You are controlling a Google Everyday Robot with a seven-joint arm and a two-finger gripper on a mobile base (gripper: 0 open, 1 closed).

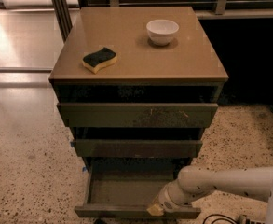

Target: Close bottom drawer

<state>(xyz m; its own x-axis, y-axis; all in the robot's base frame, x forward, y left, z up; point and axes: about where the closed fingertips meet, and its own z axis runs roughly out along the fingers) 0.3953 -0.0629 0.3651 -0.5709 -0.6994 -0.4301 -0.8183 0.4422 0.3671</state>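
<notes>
Bottom drawer: the narrow dark olive-grey bottom drawer [126, 191] is pulled out, low on the tan-topped cabinet [192, 64].
Gripper: the gripper [156, 209] on the white arm [220, 183] sits at the drawer's front edge, right of the middle.
Grip: hard to tell if it is wide or closed.
On top: yellow sponge [99, 59], white bowl [162, 31].

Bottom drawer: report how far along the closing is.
Done: the gripper sits at the front edge of the bottom drawer, right of centre. In hand: lining up the push, apparently. Left: the whole closing; the drawer stands pulled out, its tray exposed.
</notes>
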